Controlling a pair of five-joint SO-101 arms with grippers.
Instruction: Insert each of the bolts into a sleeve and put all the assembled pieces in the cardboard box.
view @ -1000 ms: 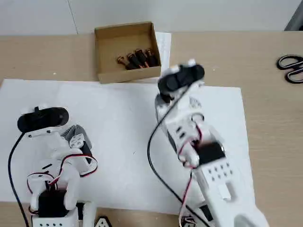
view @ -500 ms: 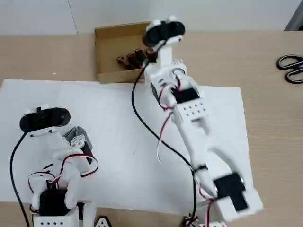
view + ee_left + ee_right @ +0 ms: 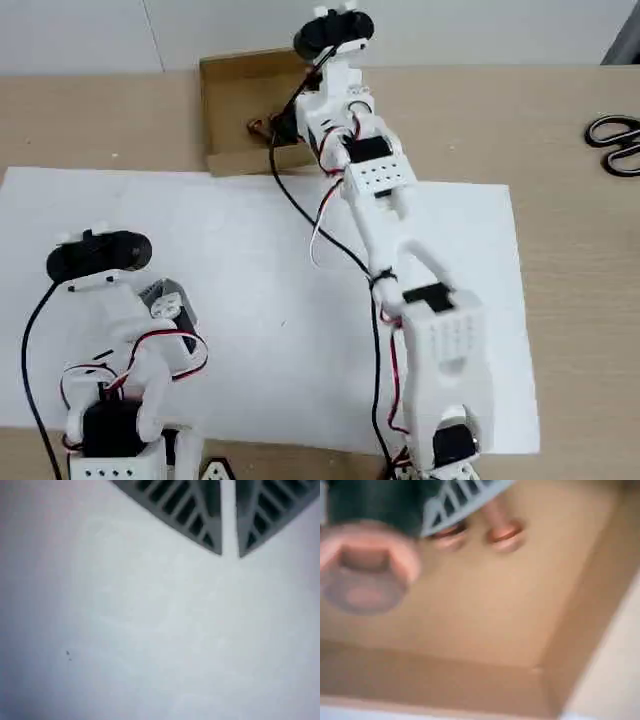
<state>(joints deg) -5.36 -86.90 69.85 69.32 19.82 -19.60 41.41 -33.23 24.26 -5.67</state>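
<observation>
From above, the right arm [image 3: 370, 175] stretches across the white paper [image 3: 250, 300] to the far edge of the wooden table [image 3: 560, 120], its wrist over the open cardboard box [image 3: 228, 110]. Beside the wrist, one assembled piece [image 3: 262, 127] lies flat on the box's floor, a dark sleeve with a copper-coloured end, long axis across the box and copper end toward the left wall. The left arm [image 3: 110, 330] sits folded at the near corner of the paper, well apart from the box, left gripper [image 3: 165, 297] low over the sheet. Scissors [image 3: 613, 143] lie at the table's right edge. On the left wrist camera, the grey ribbed fingers [image 3: 190, 515] stand closed to a thin slit, grasping nothing, just above the paper. On the right wrist camera, inside the box's brown walls [image 3: 470, 680], the right gripper [image 3: 402, 527] clasps another piece [image 3: 367, 555], heavily blurred: black sleeve against the pale ribbed finger [image 3: 465, 502], round copper-pink end turned toward the lens. Past it two copper bolt ends [image 3: 502, 532] lie side by side on the floor
</observation>
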